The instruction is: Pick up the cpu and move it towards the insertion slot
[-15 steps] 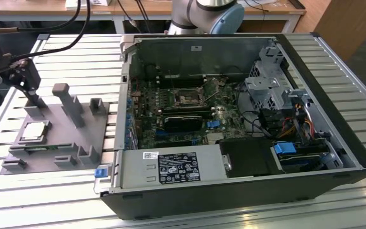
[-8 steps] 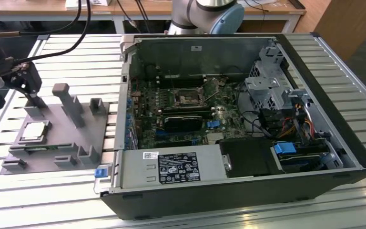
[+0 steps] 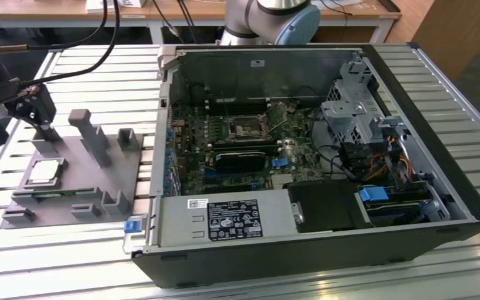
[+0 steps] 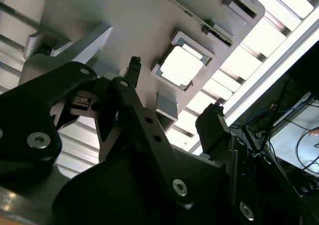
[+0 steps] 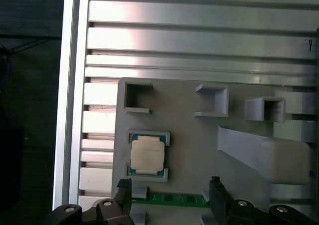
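Note:
The cpu (image 3: 45, 170) lies flat in its square holder on the grey fixture plate (image 3: 73, 178), at the exterior view's left. Its pale silver lid shows in both wrist views (image 5: 147, 154) (image 4: 182, 65). My gripper (image 3: 47, 130) hangs above the far part of the plate, a little off from the cpu and not touching it. Its black fingers (image 5: 215, 186) stand apart, so the gripper (image 5: 169, 187) is open with nothing between them. The insertion slot (image 3: 247, 129) sits on the motherboard inside the open computer case (image 3: 407, 125), well off towards the exterior view's right.
Grey upright blocks (image 3: 90, 134) rise from the fixture plate near the gripper. A green memory stick (image 5: 169, 200) lies in the plate next to the cpu. The case wall (image 3: 167, 112) stands between plate and motherboard. Everything rests on a slatted aluminium table (image 3: 82, 69).

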`<state>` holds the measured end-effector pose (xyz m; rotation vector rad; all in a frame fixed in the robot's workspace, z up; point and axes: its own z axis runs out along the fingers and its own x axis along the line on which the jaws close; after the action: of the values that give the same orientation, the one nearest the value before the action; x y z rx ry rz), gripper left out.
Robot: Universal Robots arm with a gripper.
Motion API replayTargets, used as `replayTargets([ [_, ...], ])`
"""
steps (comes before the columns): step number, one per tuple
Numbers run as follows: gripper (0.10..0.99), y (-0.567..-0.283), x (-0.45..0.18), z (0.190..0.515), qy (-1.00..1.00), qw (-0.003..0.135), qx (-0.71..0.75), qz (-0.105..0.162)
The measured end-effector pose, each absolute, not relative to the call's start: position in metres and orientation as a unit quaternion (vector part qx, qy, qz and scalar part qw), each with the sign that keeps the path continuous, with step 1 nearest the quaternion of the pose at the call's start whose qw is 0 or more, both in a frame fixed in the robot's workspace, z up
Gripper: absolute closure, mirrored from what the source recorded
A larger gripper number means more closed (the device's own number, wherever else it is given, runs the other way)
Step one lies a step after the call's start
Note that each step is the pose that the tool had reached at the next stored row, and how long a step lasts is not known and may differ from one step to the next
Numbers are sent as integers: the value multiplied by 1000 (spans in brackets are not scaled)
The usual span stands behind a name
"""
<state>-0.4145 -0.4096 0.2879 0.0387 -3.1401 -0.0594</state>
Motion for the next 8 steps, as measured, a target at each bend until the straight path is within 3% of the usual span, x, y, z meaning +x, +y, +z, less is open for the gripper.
replayTargets([
  [8,365,-410,-414,285,-1000,0,12,-19],
])
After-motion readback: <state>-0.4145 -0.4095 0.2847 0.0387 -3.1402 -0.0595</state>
